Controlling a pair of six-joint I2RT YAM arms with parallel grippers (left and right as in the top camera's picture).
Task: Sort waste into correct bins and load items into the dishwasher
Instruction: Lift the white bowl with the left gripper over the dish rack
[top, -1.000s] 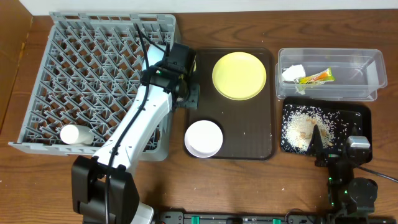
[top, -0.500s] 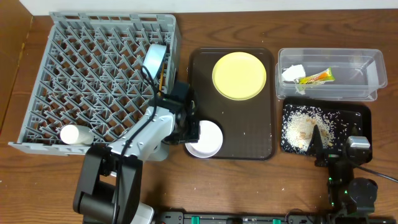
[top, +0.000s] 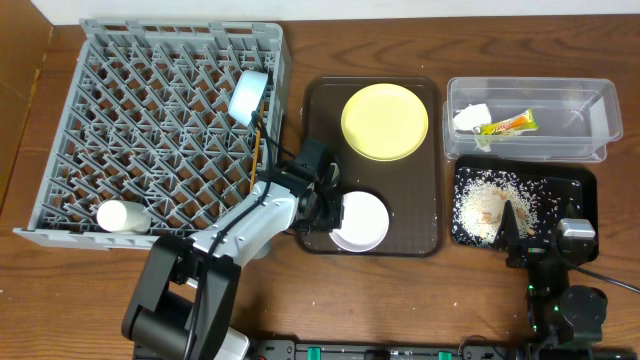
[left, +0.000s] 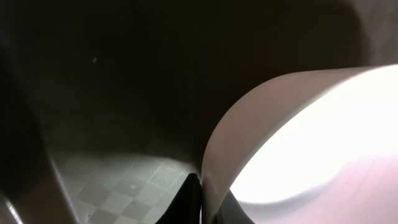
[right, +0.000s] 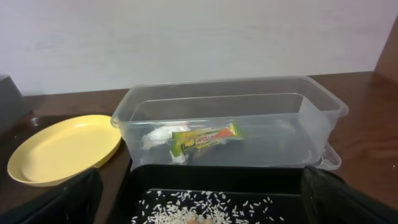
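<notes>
Up close, the white bowl (left: 311, 143) fills the right side, glaring bright, its rim curving across the dark brown tray (left: 124, 74); at the bottom edge the left pincer (left: 200, 204) nips that rim

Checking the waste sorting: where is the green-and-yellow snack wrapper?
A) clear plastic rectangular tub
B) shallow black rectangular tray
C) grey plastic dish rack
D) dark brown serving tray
A: the green-and-yellow snack wrapper lies inside the clear plastic rectangular tub, beside the crumpled white paper.
</notes>
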